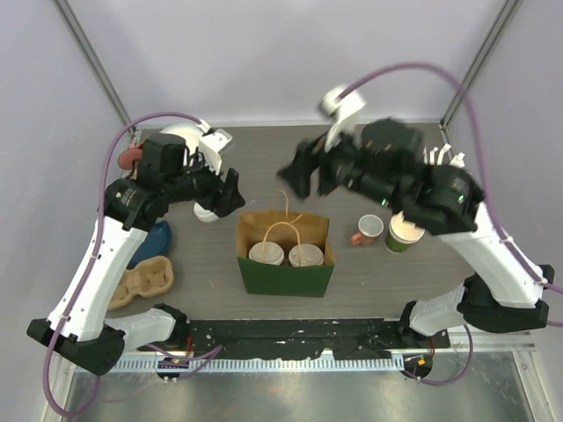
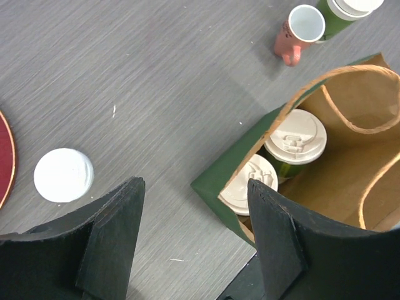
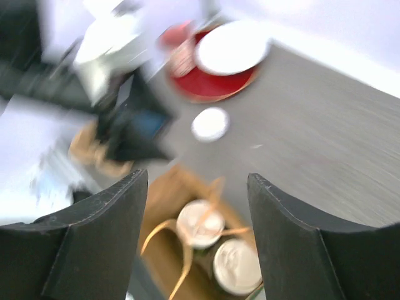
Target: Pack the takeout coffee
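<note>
Green lidded cups (image 2: 295,140) upright together in paper bag (image 1: 286,274), lids (image 2: 249,185) skyward; left pincer (image 2: 194,186) and right pincer (image 3: 197,180) apart, empty.

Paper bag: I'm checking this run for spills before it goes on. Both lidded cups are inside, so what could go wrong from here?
1. The right claw is open and blurred with motion over the paper bag's handles. It could snag a loop and tip the bag and its two lidded cups.
2. The right arm hangs over the lidless cup and pink mug. A low swing might knock them over.
</note>
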### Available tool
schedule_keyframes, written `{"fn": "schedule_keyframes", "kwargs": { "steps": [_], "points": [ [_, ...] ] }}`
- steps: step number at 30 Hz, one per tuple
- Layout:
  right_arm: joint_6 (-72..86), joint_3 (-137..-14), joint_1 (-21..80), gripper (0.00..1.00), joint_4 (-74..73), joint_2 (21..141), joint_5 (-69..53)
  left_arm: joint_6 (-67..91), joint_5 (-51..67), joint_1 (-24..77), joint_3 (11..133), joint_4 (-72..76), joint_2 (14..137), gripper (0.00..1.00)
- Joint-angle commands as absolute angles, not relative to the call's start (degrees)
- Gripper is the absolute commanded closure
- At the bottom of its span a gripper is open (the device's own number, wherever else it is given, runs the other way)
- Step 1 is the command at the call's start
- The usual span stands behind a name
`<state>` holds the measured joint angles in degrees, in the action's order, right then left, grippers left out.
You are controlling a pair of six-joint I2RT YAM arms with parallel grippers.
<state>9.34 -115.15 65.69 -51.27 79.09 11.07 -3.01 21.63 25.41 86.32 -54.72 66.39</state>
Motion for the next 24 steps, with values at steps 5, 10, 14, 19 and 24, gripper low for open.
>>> {"fn": "schedule_keyframes", "kwargs": {
  "steps": [5,10,14,19,24],
  "points": [
    [34.79,-148.61,35.54,0.32,-84.33,94.2,27.42,-1.76,21.8,21.89,89.3,-54.4,66.36,0.29],
    [39.98,-124.43,16.11,0.29,-86.48,87.12,23.72,-1.85,22.15,21.01,88.68,-54.93,65.39,0.29],
    [37.37,-120.41,12.75,0.23,-86.48,86.92,30.66,-1.76,22.41,20.48,88.07,-55.28,64.95,0.29],
    [33.84,-114.29,8.79,0.24,-86.4,86.84,35.58,-1.76,22.85,20.3,87.28,-54.85,64.78,0.29],
    [30.32,-107.32,8.0,0.37,-83.15,85.87,34.28,-1.58,22.94,20.21,86.66,-54.67,64.6,0.29]
  ]
}}
